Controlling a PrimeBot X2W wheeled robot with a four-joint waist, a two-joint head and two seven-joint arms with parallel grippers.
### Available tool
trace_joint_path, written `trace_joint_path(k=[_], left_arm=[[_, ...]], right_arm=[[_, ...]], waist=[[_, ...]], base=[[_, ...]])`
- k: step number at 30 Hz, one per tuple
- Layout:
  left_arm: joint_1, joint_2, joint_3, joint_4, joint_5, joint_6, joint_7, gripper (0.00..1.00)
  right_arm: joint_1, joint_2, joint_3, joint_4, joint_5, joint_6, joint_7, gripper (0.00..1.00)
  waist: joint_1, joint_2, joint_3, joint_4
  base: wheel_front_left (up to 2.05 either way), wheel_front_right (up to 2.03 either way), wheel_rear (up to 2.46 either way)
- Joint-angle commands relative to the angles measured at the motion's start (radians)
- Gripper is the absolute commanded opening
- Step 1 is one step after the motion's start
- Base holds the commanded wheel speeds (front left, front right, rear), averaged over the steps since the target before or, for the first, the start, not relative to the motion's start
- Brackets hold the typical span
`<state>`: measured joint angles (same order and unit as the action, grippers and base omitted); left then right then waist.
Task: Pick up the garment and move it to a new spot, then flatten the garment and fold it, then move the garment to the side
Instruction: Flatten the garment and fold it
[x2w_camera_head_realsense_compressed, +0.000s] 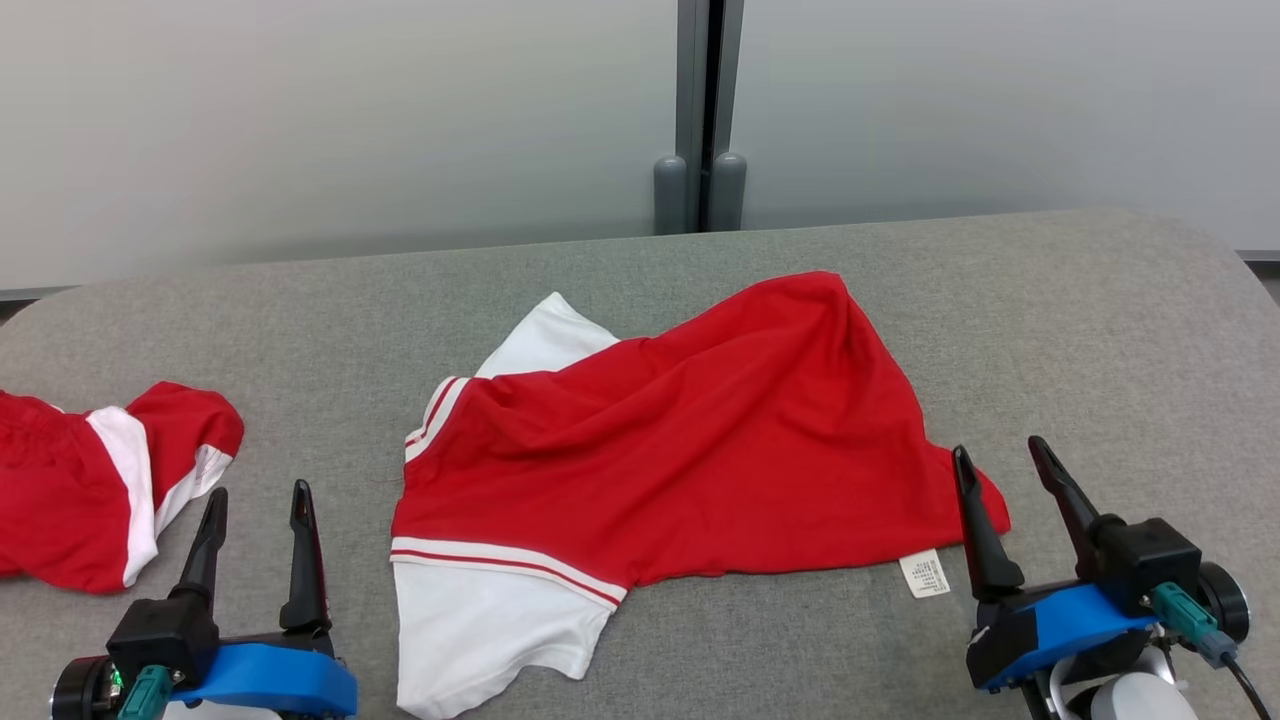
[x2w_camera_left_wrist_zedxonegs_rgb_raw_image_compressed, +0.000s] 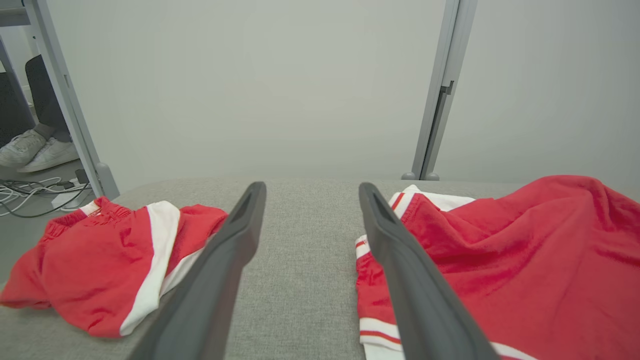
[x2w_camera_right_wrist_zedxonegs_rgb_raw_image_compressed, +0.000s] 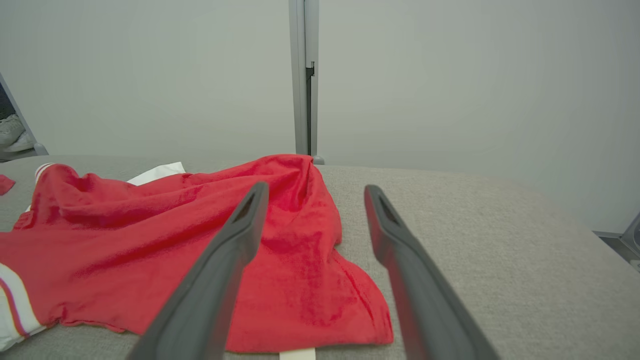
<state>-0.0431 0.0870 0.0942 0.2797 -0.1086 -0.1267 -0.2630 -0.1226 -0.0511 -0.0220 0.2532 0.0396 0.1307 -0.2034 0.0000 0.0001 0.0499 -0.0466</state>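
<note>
While the left end effector and the right end effector both stand with jaws wide apart and hold nothing, the shirt lies rumpled in the middle of the worktop. Its red body is bunched into ridges, with one white sleeve toward the near edge. The left end effector sits over bare worktop between the shirt and a second garment, also red and white, near the left edge. The right end effector sits at the shirt's right corner, its inner finger crossing the hem in the head view. Contact cannot be confirmed.

Risks, as judgement:
1. Wrong item. The two garments match in colour and the left end effector is near both, so a reach drifting left would take the second garment.
2. Partial pinch. The cloth is doubled over itself. Closing on one layer only would lift the shirt twisted and make flattening harder.
3. Uneven lift. A sleeve on one side and the hem on the other would hang the shirt askew.
4. Label. It juts from the hem beside the right end effector, and a grip on it alone would likely slip.
5. Drag. A low carry leftward could sweep the second garment along.
</note>
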Motion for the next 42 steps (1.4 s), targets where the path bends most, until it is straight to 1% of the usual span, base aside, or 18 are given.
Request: trace_joint_path(k=[1, 13, 18, 20, 25, 31, 38, 42], left_arm=[[0.003, 0.003, 0.004, 0.0, 0.005, 0.005, -0.003, 1.0], [0.014, 0.006, -0.007, -0.002, 0.021, 0.015, -0.002, 1.0], [0.012, 0.001, -0.025, 0.004, 0.013, 0.01, -0.002, 1.0], [0.015, -0.003, -0.046, 0.02, 0.008, 0.006, -0.002, 1.0], [0.017, 0.002, -0.11, 0.08, -0.005, -0.001, 0.01, 1.0], [0.024, 0.026, -0.199, 0.143, -0.024, -0.003, 0.037, 1.0], [0.037, 0.062, -0.319, 0.2, -0.084, -0.004, 0.06, 1.0], [0.039, 0.083, -0.359, 0.222, -0.126, -0.004, 0.071, 1.0]], right_arm=[[0.022, 0.0, -0.004, -0.01, 0.006, 0.0, 0.007, 1.0], [0.053, 0.001, -0.021, -0.027, 0.011, 0.0, 0.032, 1.0], [0.041, 0.0, -0.051, 0.0, 0.002, 0.0, 0.04, 1.0], [0.028, 0.0, -0.069, 0.018, -0.007, 0.0, 0.04, 1.0], [-0.013, 0.0, -0.113, 0.097, -0.051, 0.0, 0.037, 1.0], [-0.061, -0.007, -0.152, 0.225, -0.08, 0.0, 0.018, 1.0], [-0.117, -0.019, -0.177, 0.378, -0.104, 0.0, -0.008, 1.0], [-0.15, -0.026, -0.185, 0.46, -0.109, 0.0, -0.024, 1.0]], waist=[[0.0, -0.0001, -0.003, 0.002], [0.0, -0.0001, -0.016, 0.011], [0.0, -0.0001, -0.014, 0.014], [0.0, -0.0001, -0.012, 0.017], [0.0, -0.0001, -0.003, 0.023], [0.0, -0.0001, 0.01, 0.04], [0.0, -0.0001, 0.027, 0.057], [0.0, -0.0001, 0.036, 0.06]], base=[[0.0, 0.0, 0.0], [0.0, 0.0, 0.0], [0.0, 0.0, 0.0], [0.0, 0.0, 0.0], [0.0, 0.0, 0.0], [0.0, 0.0, 0.0], [0.0, 0.0, 0.0], [0.0, 0.0, 0.0]])
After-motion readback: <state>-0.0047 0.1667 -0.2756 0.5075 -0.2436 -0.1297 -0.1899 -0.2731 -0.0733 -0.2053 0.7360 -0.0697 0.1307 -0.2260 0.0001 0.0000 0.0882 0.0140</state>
